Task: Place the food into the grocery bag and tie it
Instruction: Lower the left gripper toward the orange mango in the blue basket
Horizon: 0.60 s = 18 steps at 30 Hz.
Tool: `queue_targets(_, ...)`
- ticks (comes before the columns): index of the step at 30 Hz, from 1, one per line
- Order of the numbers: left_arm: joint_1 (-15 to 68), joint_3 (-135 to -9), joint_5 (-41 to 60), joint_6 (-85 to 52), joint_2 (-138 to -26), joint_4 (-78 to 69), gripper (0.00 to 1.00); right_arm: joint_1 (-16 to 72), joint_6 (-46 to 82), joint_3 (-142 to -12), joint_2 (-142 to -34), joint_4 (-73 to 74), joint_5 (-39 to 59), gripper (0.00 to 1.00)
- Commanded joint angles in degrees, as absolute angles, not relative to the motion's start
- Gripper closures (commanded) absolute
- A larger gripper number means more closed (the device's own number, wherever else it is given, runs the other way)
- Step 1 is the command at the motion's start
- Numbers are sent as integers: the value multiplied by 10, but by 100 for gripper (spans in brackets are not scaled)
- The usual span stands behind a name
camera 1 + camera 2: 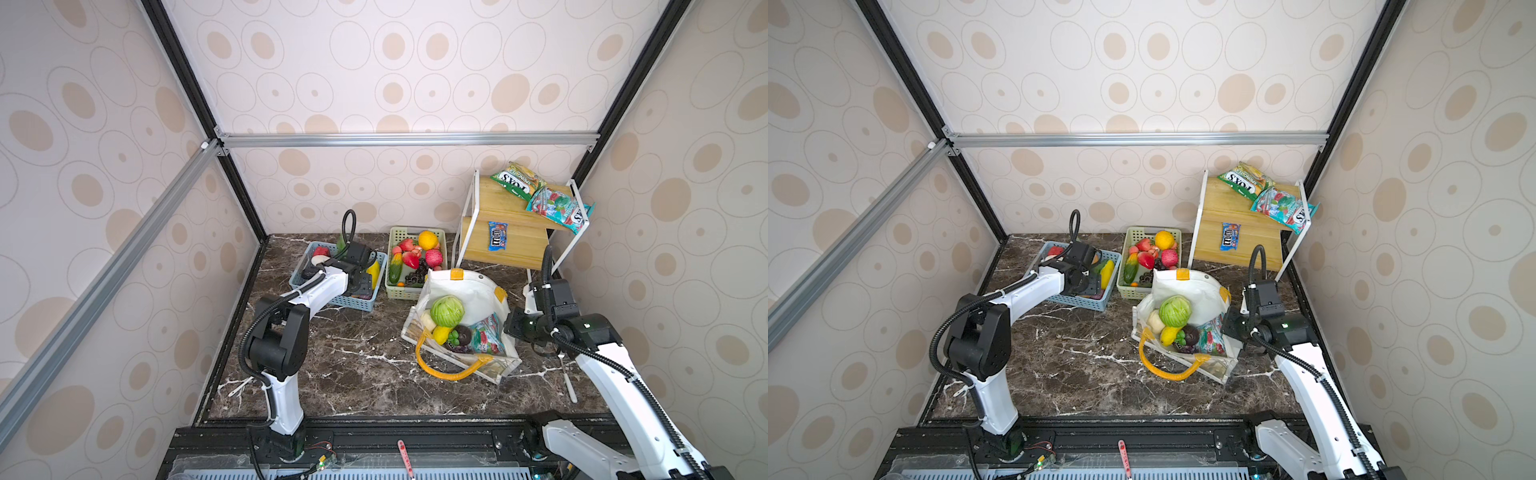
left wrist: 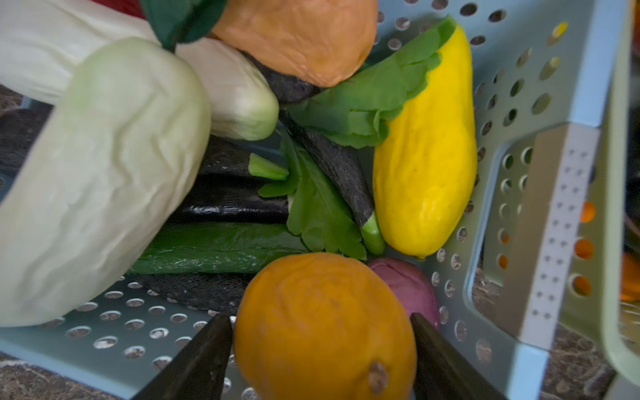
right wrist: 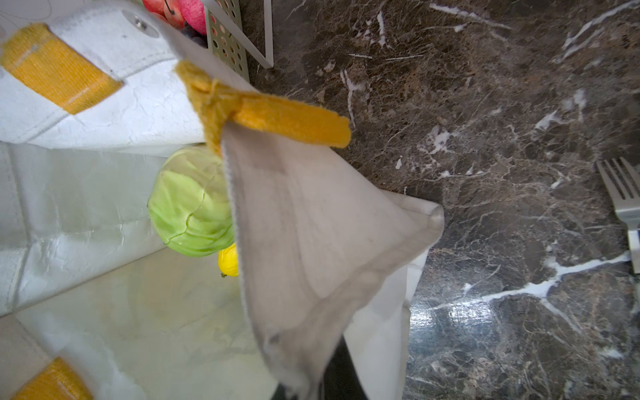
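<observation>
White boxy tote bag with yellow-orange loop handles [image 1: 465, 286], on the marble tabletop [image 1: 353, 365] right of centre, holds a green plastic cabbage [image 1: 446, 311], a yellow plastic piece [image 1: 441, 333], a dark purple piece [image 1: 461, 334] and a teal crinkly packet [image 1: 486, 337]. The right gripper [image 1: 509, 328] pinches the bag's rim. In the blue perforated plastic basket [image 2: 554, 86], the left gripper [image 2: 320, 317] straddles a round orange plastic fruit [image 2: 322, 346], not yet clamped on it, near a yellow plastic squash [image 2: 426, 156].
</observation>
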State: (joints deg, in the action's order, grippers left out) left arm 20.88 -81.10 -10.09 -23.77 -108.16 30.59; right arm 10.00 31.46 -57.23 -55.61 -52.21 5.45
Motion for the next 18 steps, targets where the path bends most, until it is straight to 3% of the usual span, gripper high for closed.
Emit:
queue_targets(1, 203, -812, -101, -246, -1096, 299, 23, 100, 310, -584, -560, -532, 67, 91)
queue_targets(13, 200, -820, -103, -245, -1120, 292, 24, 100, 309, -583, -563, -531, 68, 91)
queue_targets(18, 194, -833, -112, -245, -1133, 288, 30, 100, 309, -582, -563, -531, 67, 91)
